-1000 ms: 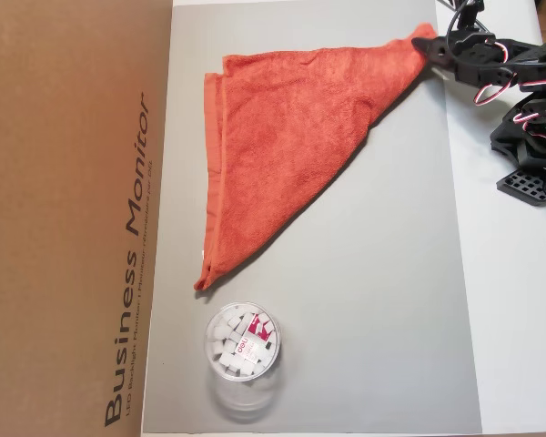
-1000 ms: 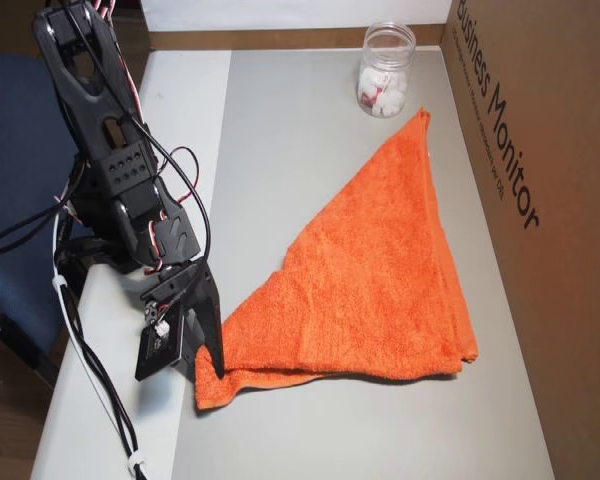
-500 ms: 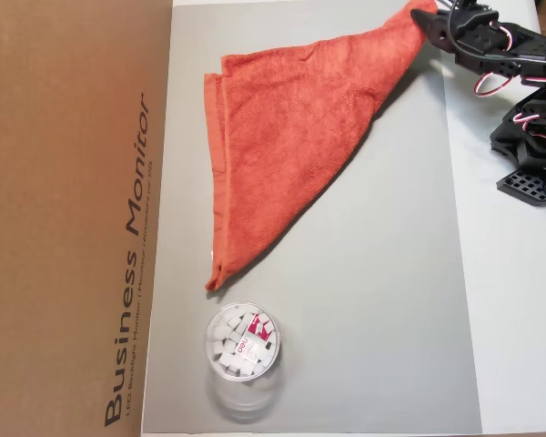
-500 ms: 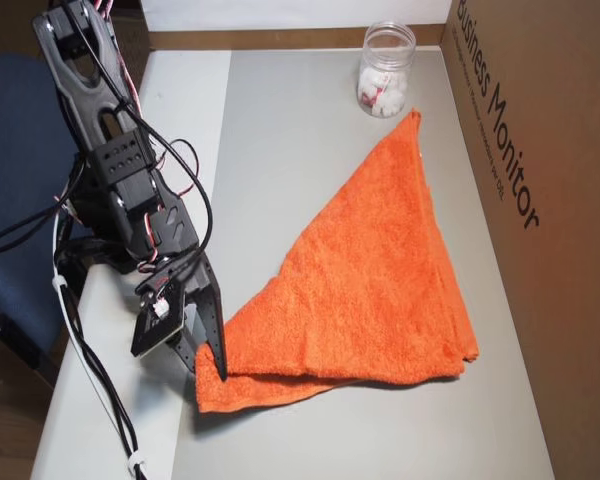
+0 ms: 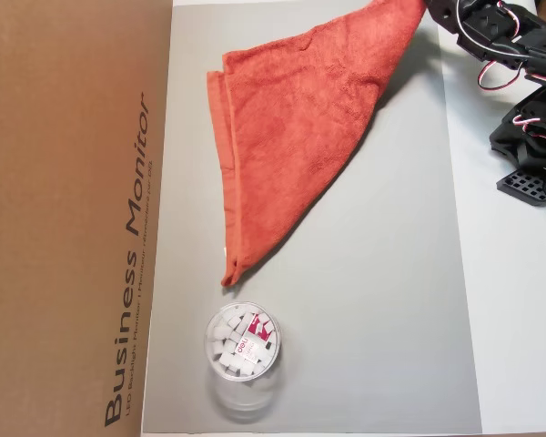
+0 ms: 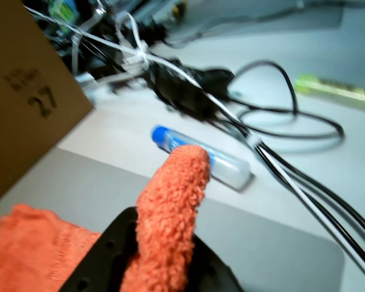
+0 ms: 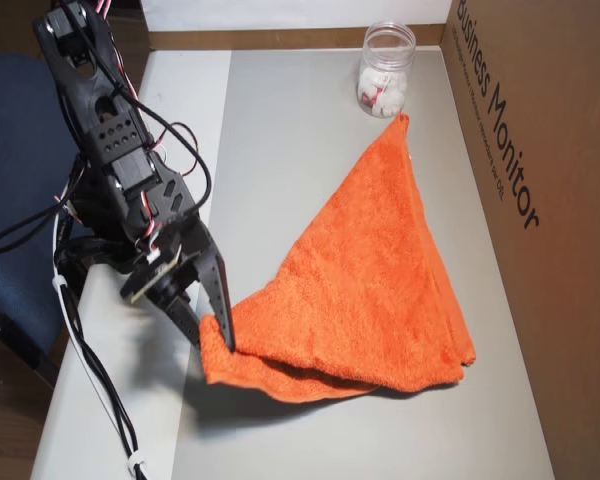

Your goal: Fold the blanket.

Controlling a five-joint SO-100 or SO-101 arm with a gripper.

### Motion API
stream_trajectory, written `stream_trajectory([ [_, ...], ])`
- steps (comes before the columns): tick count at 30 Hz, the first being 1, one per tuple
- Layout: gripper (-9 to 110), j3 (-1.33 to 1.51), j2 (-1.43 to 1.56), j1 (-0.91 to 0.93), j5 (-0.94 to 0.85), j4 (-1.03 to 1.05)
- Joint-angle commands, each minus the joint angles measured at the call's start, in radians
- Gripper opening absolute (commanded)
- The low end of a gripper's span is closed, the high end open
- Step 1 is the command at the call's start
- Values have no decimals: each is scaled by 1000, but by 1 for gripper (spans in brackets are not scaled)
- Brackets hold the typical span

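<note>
The blanket [image 5: 296, 137] is an orange-red terry towel folded into a triangle on the grey mat [image 5: 382, 300]. Its long tip [image 7: 400, 125] points at the jar. My gripper [image 7: 212, 335] is shut on one corner of the blanket and holds it lifted off the mat, casting a shadow beneath. In an overhead view that pinched corner is at the top edge, by the gripper [image 5: 429, 7]. The wrist view shows the blanket corner [image 6: 173, 201] sticking up between my black fingers [image 6: 103, 258].
A clear jar [image 5: 242, 342] of white pieces stands on the mat near the blanket's tip. A large cardboard box [image 5: 73, 218] borders the mat. Cables [image 6: 274, 146] and a clear tube with a blue cap [image 6: 213, 161] lie beyond the mat.
My gripper has risen and pulled the held corner up and back. The blanket has slid with it, its far tip moving toward the jar.
</note>
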Motion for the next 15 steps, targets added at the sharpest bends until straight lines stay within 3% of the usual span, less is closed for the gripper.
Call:
stream_trajectory([
  [1, 0, -97, 43, -44, -8, -20],
  [11, 0, -321, 41, -242, -12, -3],
  [15, 0, -379, 38, -319, -101, -3],
])
